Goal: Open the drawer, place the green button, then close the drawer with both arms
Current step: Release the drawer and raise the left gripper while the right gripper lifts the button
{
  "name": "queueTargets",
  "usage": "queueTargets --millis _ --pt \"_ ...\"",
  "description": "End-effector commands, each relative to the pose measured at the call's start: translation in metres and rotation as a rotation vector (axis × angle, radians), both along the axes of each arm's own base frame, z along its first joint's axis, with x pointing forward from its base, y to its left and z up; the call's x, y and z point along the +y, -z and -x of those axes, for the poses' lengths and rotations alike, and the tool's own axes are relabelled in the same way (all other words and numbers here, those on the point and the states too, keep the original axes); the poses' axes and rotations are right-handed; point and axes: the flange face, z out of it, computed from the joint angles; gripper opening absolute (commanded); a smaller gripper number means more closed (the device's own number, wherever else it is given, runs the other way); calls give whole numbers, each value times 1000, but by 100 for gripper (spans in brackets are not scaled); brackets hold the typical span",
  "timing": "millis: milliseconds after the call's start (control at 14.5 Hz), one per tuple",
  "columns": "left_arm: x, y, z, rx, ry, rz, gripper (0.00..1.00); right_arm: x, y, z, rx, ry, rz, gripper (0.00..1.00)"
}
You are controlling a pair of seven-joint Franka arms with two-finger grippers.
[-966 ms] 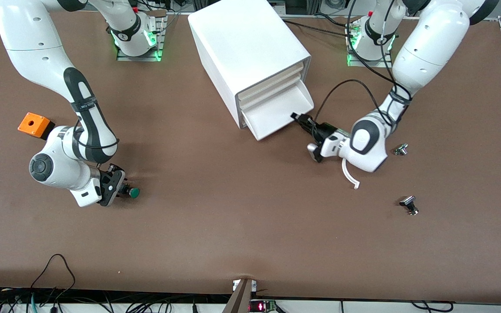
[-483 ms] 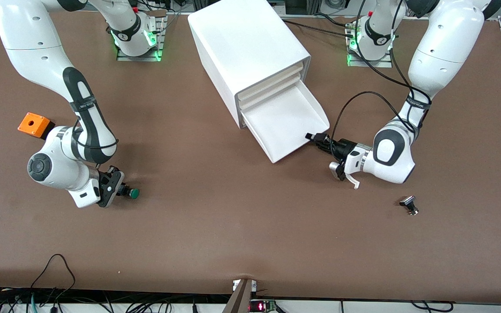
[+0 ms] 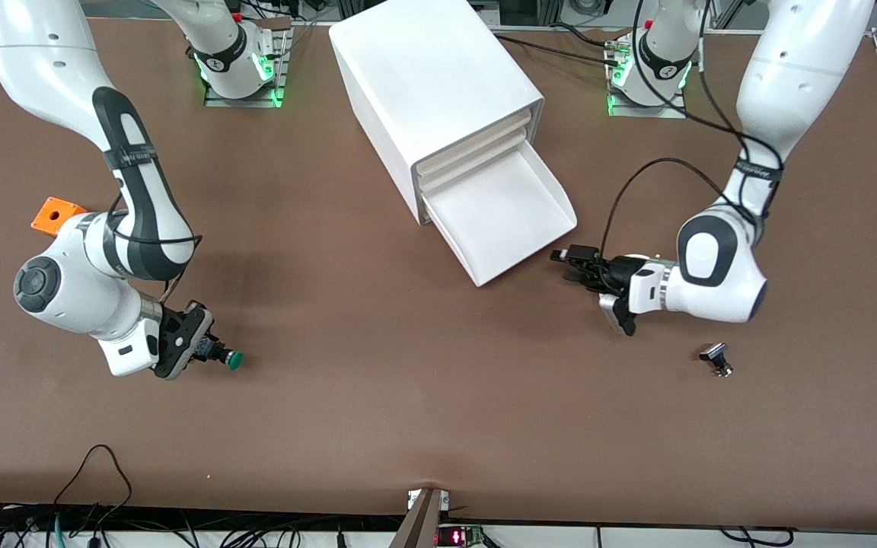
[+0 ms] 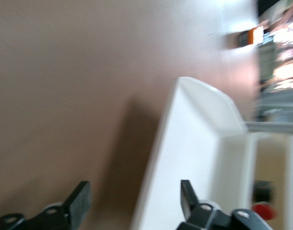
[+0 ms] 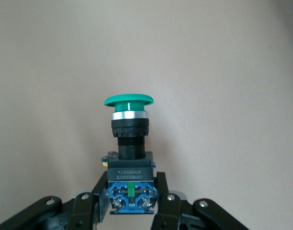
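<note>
You are seeing the button (image 5: pixel 129 153) sitting clenched in the jaws of the right gripper (image 3: pixel 196 348), low over the counter (image 3: pixel 408 396) at the right arm's end. The drawer (image 3: pixel 503 221) is standing pulled out of the cabinet (image 3: pixel 423 84). The left gripper (image 3: pixel 572 262) is hanging just beside the drawer's front corner, jaws released and, it seems, touching nothing.
</note>
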Motion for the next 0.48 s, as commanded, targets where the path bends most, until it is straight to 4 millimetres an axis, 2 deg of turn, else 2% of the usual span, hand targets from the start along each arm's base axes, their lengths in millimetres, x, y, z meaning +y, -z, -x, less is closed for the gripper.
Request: queueTargets --millis 0,138,276,345,414 --pt "15 -108 -3 -262 95 -204 100 25 -25 -2 11 57 -24 17" --pt "39 -175 -6 -417 67 -277 100 61 -39 -2 24 92 -35 17" --pt "63 -223 3 -498 60 -346 100 108 -45 6 38 117 -38 17" --pt "75 -245 14 -518 57 -380 100 132 -51 10 36 126 -42 17" --pt "82 -260 24 -512 67 -414 100 154 -53 16 45 140 -44 17"
